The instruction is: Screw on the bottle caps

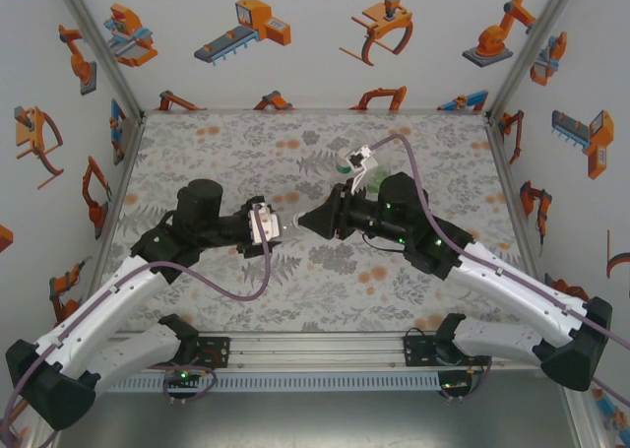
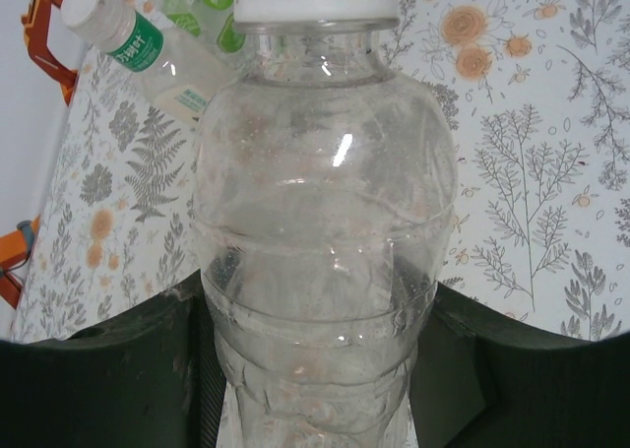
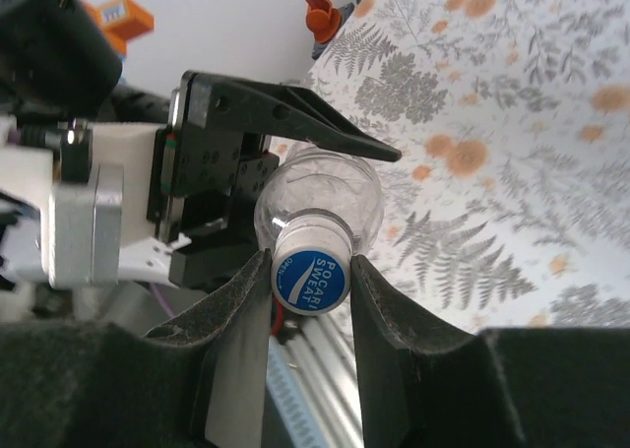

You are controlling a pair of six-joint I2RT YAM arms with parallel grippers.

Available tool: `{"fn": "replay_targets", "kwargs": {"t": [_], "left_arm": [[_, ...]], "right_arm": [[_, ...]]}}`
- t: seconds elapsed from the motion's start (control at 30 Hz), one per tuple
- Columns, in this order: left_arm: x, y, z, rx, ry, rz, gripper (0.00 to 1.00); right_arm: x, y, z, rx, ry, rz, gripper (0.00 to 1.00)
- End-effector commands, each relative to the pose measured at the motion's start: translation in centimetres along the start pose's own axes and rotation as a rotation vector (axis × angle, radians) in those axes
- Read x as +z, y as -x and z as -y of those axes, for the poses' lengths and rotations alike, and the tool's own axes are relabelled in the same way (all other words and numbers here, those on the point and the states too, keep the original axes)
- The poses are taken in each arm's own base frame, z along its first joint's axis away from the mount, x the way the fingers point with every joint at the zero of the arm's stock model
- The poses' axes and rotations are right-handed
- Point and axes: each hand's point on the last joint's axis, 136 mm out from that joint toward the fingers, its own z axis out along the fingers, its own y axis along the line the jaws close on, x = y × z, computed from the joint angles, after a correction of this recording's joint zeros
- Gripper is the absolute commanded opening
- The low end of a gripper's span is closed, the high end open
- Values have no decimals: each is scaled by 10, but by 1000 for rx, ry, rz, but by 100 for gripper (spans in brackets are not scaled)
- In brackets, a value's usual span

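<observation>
My left gripper (image 2: 315, 369) is shut on the body of a colourless bottle (image 2: 325, 222) and holds it level above the table's middle. The bottle's neck points toward the right arm. On that neck sits a cap (image 3: 311, 279) with a blue printed top and white sides. My right gripper (image 3: 311, 283) is shut on this cap, one finger pressed against each side. From above, the left gripper (image 1: 268, 222) and the right gripper (image 1: 305, 222) face each other with the bottle (image 1: 286, 224) between them.
Two more bottles lie at the back right of the flowered table (image 1: 217, 153). One is green-tinted (image 1: 374, 177) and the other has a green label and a white cap (image 2: 94, 5). White walls with robot pictures enclose the table on three sides.
</observation>
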Motion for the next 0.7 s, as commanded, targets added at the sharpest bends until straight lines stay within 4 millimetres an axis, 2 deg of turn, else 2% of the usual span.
{"fn": "replay_targets", "kwargs": {"t": [0.0, 0.13, 0.2, 0.43, 0.67], "left_arm": [[-2, 24, 2, 34, -27, 97, 0], [-1, 24, 3, 31, -31, 98, 0], [-1, 25, 2, 32, -31, 99, 0], [-1, 24, 3, 30, -31, 98, 0], [-1, 25, 5, 33, -42, 101, 0]], "right_arm": [[9, -2, 4, 260, -4, 8, 5], [9, -5, 8, 273, -32, -10, 5], [7, -5, 6, 260, -34, -18, 10], [-5, 4, -10, 113, -13, -34, 47], [-29, 20, -27, -124, 13, 8, 66]]}}
